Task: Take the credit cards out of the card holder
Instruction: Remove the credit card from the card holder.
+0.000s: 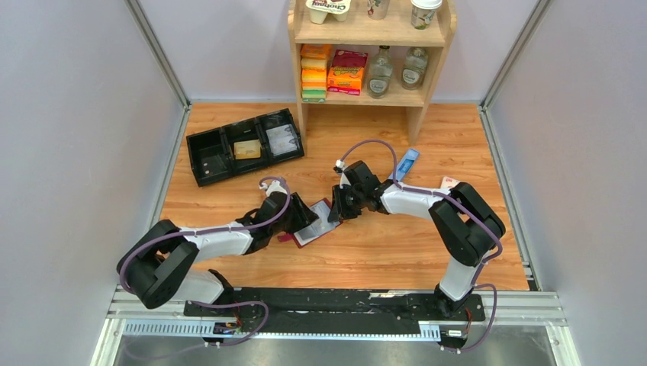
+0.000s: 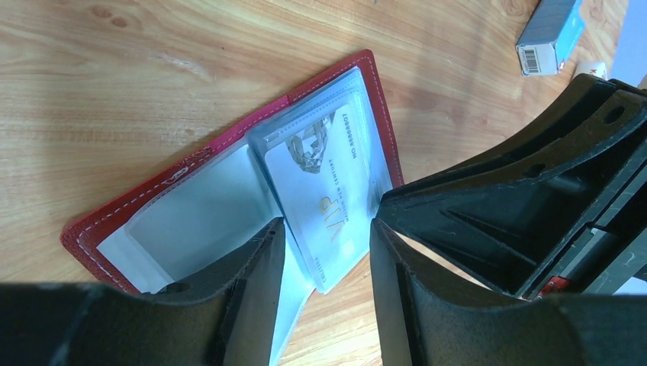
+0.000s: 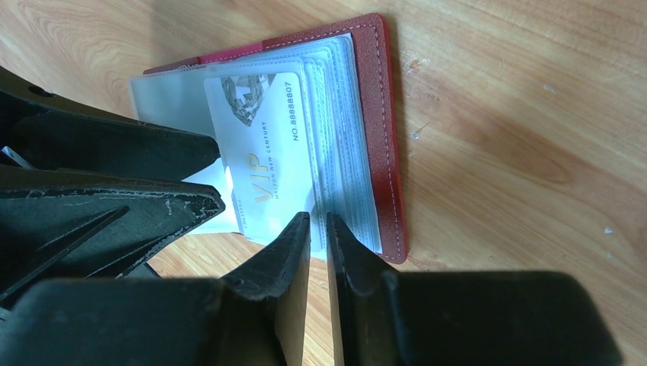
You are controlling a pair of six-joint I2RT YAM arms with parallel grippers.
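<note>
Finding nothing yet freed, you have the maroon card holder (image 1: 317, 223) open on the counter (image 1: 397, 252), one VIP credit card (image 2: 324, 191) partway out of its sleeve (image 2: 352, 95), left end effector (image 2: 326, 259) wide astride its end, right end effector (image 3: 319, 252) narrow at the sleeve edges, grip unconfirmed.

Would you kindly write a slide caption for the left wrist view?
Left claw straddles a VIP credit card protruding from the open maroon card holder on the wooden table.

A black tray (image 1: 206, 160) with a tan block (image 1: 246, 149) lies far left. A wooden shelf (image 1: 416, 118) holds 2 bottles (image 1: 380, 72).
</note>
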